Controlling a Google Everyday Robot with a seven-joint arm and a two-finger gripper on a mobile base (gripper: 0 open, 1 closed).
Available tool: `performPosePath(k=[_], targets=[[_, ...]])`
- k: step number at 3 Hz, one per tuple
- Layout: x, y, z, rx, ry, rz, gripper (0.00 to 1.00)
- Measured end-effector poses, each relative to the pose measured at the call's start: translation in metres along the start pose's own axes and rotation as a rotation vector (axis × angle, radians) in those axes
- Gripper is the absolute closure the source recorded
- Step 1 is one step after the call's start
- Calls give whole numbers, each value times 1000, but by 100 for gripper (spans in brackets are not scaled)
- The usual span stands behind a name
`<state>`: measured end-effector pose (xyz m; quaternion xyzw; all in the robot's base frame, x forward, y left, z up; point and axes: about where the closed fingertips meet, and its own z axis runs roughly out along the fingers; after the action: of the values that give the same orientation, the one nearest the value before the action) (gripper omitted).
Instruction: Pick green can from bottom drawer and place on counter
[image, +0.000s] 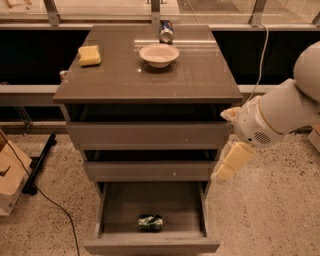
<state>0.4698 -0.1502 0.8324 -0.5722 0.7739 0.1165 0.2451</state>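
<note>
Green can (150, 222) in bottom drawer (150, 200), well down-left of jaws

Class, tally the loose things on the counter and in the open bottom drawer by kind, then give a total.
Cans: 2, the green can in the bottom drawer, the blue-and-silver can on the counter.
Bowls: 1
Sponges: 1
Total: 4
Gripper: beside the middle drawer's end.

Shiny green can (150, 222), smooth pincer (226, 169) beside matt drawers (149, 135)

One camera, high in front and fairly near, looks down on the table (200, 85); the hand (231, 161) hangs at right.
</note>
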Motion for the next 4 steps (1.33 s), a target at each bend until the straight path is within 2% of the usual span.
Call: performPosePath(k=[1, 2, 3, 4], targets=[[-3, 4, 21, -20, -16, 29, 0], [-4, 13, 85, -88, -85, 60, 0], [0, 16, 126, -130, -139, 84, 0], [7, 15, 175, -166, -225, 105, 0]])
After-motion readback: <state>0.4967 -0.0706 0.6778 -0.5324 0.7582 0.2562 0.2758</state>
